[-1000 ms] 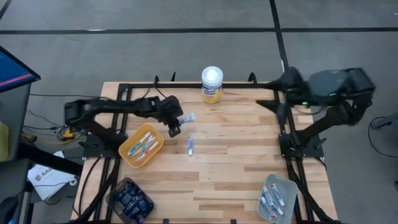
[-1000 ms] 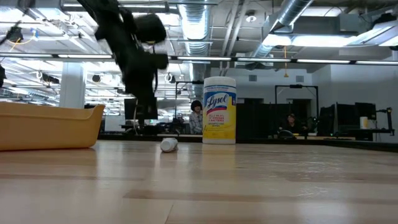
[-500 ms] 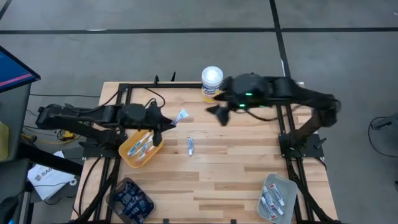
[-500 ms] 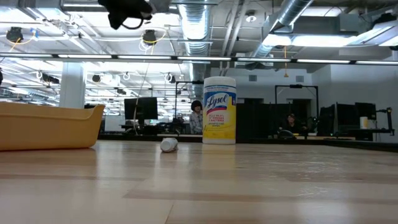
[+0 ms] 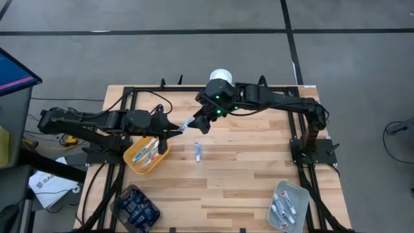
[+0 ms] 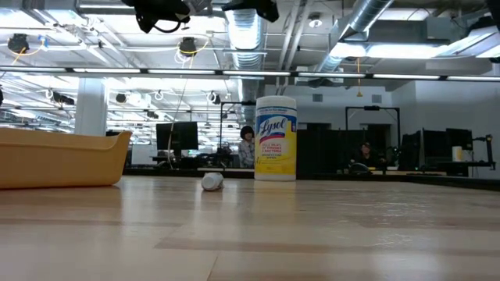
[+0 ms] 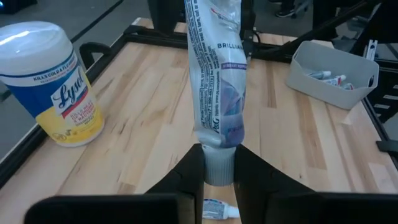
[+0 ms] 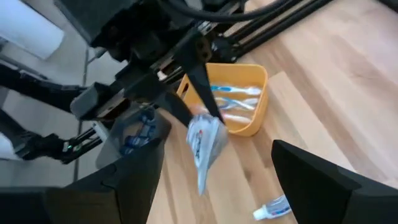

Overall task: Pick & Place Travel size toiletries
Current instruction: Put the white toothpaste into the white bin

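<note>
The yellow bin [image 5: 147, 155] at nine o'clock on the table [image 5: 246, 175] holds several blue-white toothbrushes [image 5: 149, 152]; the grey bin [image 5: 288, 205] at five o'clock holds a few small white tubes [image 5: 283, 207], too small to count; a dark bin [image 5: 134, 208] at seven o'clock holds dark packets. The left gripper [image 7: 219, 171], above the yellow bin's inner edge, is clenched on the cap of a white tube [image 7: 215, 81]; the right gripper [image 5: 203, 122], fingers spread, hangs at that tube's far end. One more tube [image 5: 198, 151] lies at the table's centre; one canister [image 6: 276, 138] stands at twelve o'clock. Behind is an office hall; two people [image 6: 247, 146] sit there.
</note>
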`<state>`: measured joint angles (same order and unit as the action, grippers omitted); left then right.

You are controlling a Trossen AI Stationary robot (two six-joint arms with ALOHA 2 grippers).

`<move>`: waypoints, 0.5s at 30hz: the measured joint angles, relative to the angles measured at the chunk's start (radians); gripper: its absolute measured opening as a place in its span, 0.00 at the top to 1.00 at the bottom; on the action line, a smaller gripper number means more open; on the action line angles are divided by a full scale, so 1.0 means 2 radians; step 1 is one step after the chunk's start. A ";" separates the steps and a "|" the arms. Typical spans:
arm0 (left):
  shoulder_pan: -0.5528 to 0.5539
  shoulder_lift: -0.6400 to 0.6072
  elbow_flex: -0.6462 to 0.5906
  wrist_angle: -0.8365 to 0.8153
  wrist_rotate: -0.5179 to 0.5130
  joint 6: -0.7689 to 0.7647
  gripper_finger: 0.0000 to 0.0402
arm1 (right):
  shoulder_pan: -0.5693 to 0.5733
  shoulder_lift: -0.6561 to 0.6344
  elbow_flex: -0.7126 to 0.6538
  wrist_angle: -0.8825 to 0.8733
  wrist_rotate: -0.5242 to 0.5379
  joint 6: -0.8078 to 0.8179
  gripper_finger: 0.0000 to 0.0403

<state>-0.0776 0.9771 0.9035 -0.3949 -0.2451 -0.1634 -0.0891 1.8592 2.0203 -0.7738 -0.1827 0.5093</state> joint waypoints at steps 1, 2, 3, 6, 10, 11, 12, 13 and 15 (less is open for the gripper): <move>0.000 0.000 0.000 0.000 0.000 0.001 0.88 | 0.000 0.002 0.000 0.003 -0.002 0.000 0.28; 0.000 0.000 0.000 0.000 0.000 0.001 0.88 | 0.000 0.007 0.002 0.015 -0.002 0.000 0.28; 0.000 0.000 0.000 0.000 0.000 0.002 0.88 | -0.001 0.008 0.003 0.022 -0.003 -0.002 0.28; 0.000 0.000 0.000 0.000 0.000 0.004 0.88 | -0.003 0.008 0.000 0.013 -0.007 -0.006 0.31; 0.000 0.000 0.000 0.000 0.000 0.005 0.88 | -0.003 0.005 0.001 0.015 -0.013 -0.011 0.43; 0.000 0.000 0.000 0.000 0.001 0.005 0.88 | -0.003 0.006 0.001 0.014 -0.014 -0.011 0.47; 0.000 0.000 0.000 0.000 0.000 0.005 0.88 | -0.003 0.006 0.001 0.013 -0.016 -0.011 0.52; 0.000 0.000 0.000 0.001 0.001 0.005 0.88 | -0.003 0.006 0.001 0.013 -0.021 -0.012 0.58; 0.000 0.000 0.000 0.001 0.001 0.005 0.88 | -0.004 0.006 0.001 0.014 -0.031 -0.019 0.70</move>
<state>-0.0772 0.9771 0.9035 -0.3932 -0.2431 -0.1541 -0.0965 1.8709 2.0228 -0.7460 -0.2441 0.4720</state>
